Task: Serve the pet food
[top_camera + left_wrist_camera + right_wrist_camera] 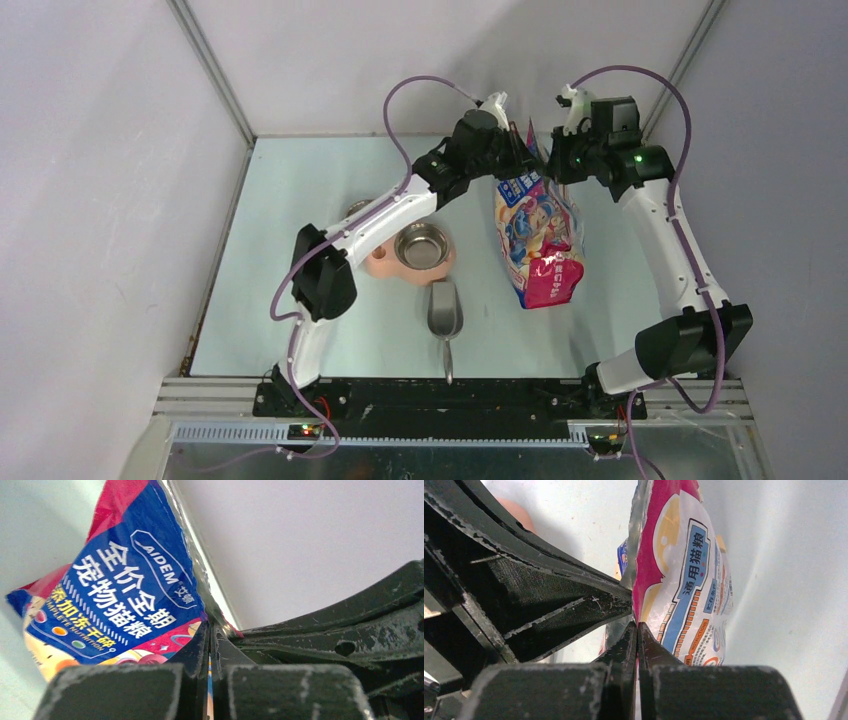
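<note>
Here, both grippers meet at the top edge of the cat-food bag [540,235], over the far part of the table [300,200]. The left gripper [212,630] is clenched: its two fingers press together, with a thin strip of the bag's edge between them. The right gripper [638,626] is clenched as well, and the bag's flat top edge goes in between its fingertips, so it is pinching the bag too. The two grippers are just beside each other, one at each side of the bag's top. From them the bag reaches toward the arm bases, its pink bottom end nearest to them; whether it rests on the table I cannot tell. The pet food itself cannot be seen in any view, and the pictures do not tell if it is inside the bag under the grippers. Left of the bag stands a pink feeder [385,265] with a metal bowl [421,245]. A grey scoop [445,310] lies just in front of it.
</note>
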Controlling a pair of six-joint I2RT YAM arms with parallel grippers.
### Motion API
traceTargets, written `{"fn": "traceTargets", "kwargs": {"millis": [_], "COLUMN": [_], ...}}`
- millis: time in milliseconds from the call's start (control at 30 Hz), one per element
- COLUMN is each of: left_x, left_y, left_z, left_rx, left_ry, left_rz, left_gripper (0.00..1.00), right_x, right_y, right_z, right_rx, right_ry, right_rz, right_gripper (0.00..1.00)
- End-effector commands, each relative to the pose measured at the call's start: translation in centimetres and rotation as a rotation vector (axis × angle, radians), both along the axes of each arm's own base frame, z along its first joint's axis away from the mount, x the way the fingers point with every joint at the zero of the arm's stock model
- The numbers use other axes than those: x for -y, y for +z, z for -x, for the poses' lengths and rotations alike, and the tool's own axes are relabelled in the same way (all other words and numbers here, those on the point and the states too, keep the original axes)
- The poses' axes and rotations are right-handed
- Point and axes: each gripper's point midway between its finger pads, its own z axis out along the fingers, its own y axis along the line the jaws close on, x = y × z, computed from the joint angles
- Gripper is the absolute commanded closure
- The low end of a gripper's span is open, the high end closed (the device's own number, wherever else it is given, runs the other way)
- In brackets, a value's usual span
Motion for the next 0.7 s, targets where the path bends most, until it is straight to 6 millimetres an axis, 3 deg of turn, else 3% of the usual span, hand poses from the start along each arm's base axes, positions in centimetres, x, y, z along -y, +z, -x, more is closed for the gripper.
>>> {"fn": "traceTargets", "kwargs": {"millis": [0,133,333,500,667], "left_x": [-2.3,-6.3,-10.8,-11.5,-10.8], "left_y": [-0.1,-0.6,0.5,2.1,6.1], "left_z": [-1.3,-2.3,-3.1,-3.1,-2.0], "left_rx": [0.081,0.090,0.128,0.177,0.257], "left_ry": [0.119,0.210,0.279,0.261,0.186], "left_rz": [-0.162,-0.290,-0.377,-0.364,-0.265], "left_gripper": [1.00,1.00,1.00,1.00,1.00], "right_x": [1.6,3.6,5.8,5.7,5.2], "right_y": [-0.2,1.2,3.5,7.4,10.0], "right_z": [0.0,-1.1,-2.2,-2.1,-0.8], "right_rx": [0.027,0.091,0.194,0.299,0.355], "right_ry": [-0.022,-0.071,-0.125,-0.135,-0.111], "right_rz": [0.160,0.272,0.429,0.417,0.369], "right_gripper": [1.00,1.00,1.00,1.00,1.00]}}
